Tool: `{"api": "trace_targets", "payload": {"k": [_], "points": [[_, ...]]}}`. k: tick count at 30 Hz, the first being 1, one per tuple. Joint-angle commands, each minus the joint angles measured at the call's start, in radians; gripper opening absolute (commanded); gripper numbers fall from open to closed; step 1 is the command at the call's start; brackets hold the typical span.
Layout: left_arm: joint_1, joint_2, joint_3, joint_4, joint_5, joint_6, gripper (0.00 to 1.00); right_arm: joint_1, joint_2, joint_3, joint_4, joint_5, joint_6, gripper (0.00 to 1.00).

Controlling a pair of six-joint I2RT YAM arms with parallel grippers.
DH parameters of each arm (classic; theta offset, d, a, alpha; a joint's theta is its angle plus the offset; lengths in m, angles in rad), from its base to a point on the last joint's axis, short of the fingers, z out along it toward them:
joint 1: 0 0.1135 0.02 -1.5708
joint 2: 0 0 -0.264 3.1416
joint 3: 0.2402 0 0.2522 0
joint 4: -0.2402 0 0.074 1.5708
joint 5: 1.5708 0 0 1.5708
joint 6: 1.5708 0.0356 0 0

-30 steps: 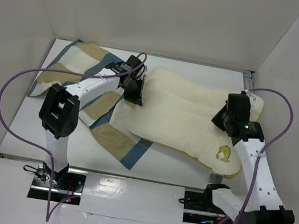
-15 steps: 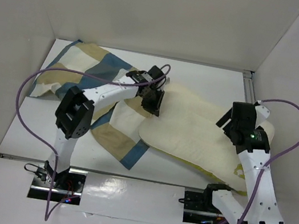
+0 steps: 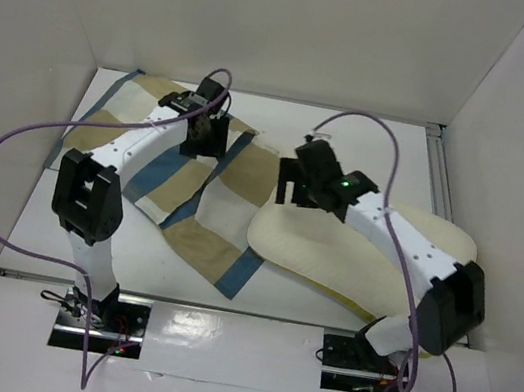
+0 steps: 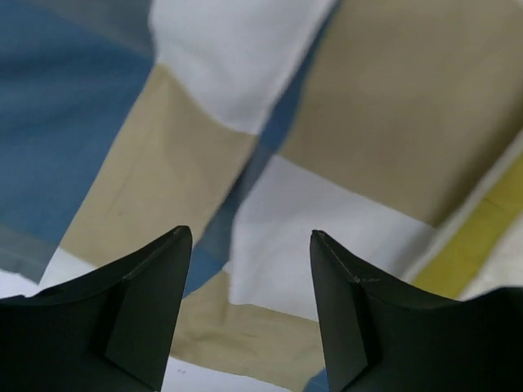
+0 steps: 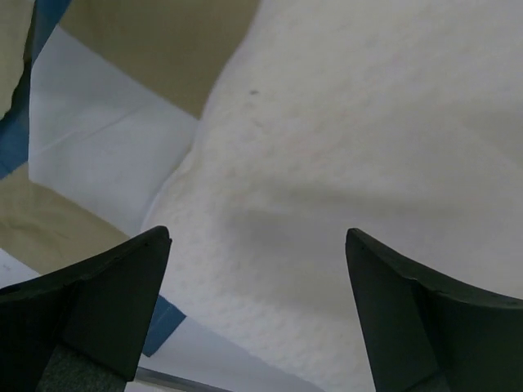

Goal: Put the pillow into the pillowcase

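The checked blue, tan and cream pillowcase (image 3: 167, 185) lies rumpled on the left and middle of the table. The cream pillow (image 3: 373, 256) with yellow piping lies to its right, its left end resting on the pillowcase's right edge. My left gripper (image 3: 204, 141) hangs open over the pillowcase (image 4: 343, 122), nothing between its fingers (image 4: 155, 294); a strip of yellow piping (image 4: 478, 245) shows at the right. My right gripper (image 3: 296, 188) stands open over the pillow's left end (image 5: 351, 139), with the pillowcase (image 5: 98, 155) beside it. Nothing is held.
White walls close the table at the back, left and right. A metal rail (image 3: 439, 161) runs along the right edge and another (image 3: 252, 311) along the near edge. Purple cables (image 3: 6, 151) loop off both arms.
Both grippers have opened and let go. The left arm drew back left over the pillowcase. The right arm swung left to the pillow's left end; the pillow now lies further right.
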Motion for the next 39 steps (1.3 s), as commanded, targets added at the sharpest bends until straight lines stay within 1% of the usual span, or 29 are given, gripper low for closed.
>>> {"api": "trace_targets", "payload": {"k": [1,3,4,5,8,11,13,15,16,17,18,19,20,21,23,24,26,28,31,32,33,36,39], "points": [[0.021,0.002,-0.112,0.002,-0.065,-0.017,0.73,0.111,0.122,0.095,0.049,0.095,-0.009,0.95],[0.030,0.023,-0.161,0.039,-0.074,-0.026,0.75,0.111,0.152,0.095,0.084,0.095,0.000,0.97],[0.030,0.023,-0.174,0.039,-0.075,-0.035,0.75,0.111,0.172,0.082,0.102,0.066,0.000,0.98],[0.030,0.037,-0.183,0.054,-0.091,-0.035,0.77,0.111,0.182,0.081,0.137,0.054,0.000,0.98],[0.030,0.075,-0.194,0.074,-0.113,-0.044,0.77,0.100,0.228,0.069,0.165,0.023,0.000,0.98],[0.039,0.111,-0.183,0.074,-0.153,-0.078,0.73,0.091,0.261,0.049,0.191,-0.009,0.000,0.98],[0.039,0.120,-0.172,0.064,-0.186,-0.078,0.70,0.079,0.272,0.031,0.217,-0.020,0.000,0.95],[0.050,0.146,-0.163,0.053,-0.208,-0.087,0.64,0.068,0.281,0.005,0.228,-0.047,0.000,0.90],[0.059,0.146,-0.154,0.053,-0.217,-0.099,0.63,0.068,0.290,-0.004,0.240,-0.058,0.000,0.82],[0.071,0.146,-0.154,0.053,-0.217,-0.099,0.63,0.059,0.291,-0.014,0.240,-0.058,0.000,0.77],[0.071,0.155,-0.154,0.053,-0.217,-0.099,0.63,0.059,0.291,-0.029,0.251,-0.058,0.000,0.70],[0.082,0.155,-0.154,0.053,-0.217,-0.099,0.63,0.059,0.291,-0.029,0.251,-0.058,0.000,0.62],[0.082,0.155,-0.154,0.053,-0.217,-0.099,0.63,0.059,0.278,-0.041,0.251,-0.058,0.000,0.46],[0.082,0.155,-0.154,0.053,-0.205,-0.090,0.63,0.059,0.278,-0.041,0.251,-0.058,0.000,0.35],[0.082,0.155,-0.145,0.073,-0.181,-0.090,0.63,0.059,0.257,-0.041,0.251,-0.047,0.000,0.18],[0.082,0.155,-0.145,0.073,-0.168,-0.078,0.64,0.059,0.257,-0.041,0.242,-0.047,0.000,0.02],[0.082,0.155,-0.134,0.087,-0.135,-0.066,0.64,0.059,0.243,-0.041,0.230,-0.035,0.000,0.00],[0.082,0.164,-0.125,0.097,-0.101,-0.046,0.69,0.059,0.200,-0.041,0.219,-0.009,-0.009,0.00],[0.082,0.164,-0.125,0.131,-0.040,-0.008,0.72,0.059,0.142,-0.041,0.205,0.000,-0.009,0.00],[0.082,0.164,-0.125,0.145,0.000,0.002,0.76,0.059,0.128,-0.041,0.193,0.000,-0.009,0.00],[0.082,0.164,-0.125,0.154,0.010,0.002,0.77,0.059,0.117,-0.041,0.181,0.000,-0.009,0.00],[0.082,0.190,-0.091,0.154,-0.004,0.002,0.77,0.059,0.074,-0.041,0.153,0.011,-0.009,0.00],[0.082,0.240,-0.042,0.128,-0.051,-0.007,0.74,0.059,0.053,-0.032,0.142,0.011,-0.009,0.00]]}}
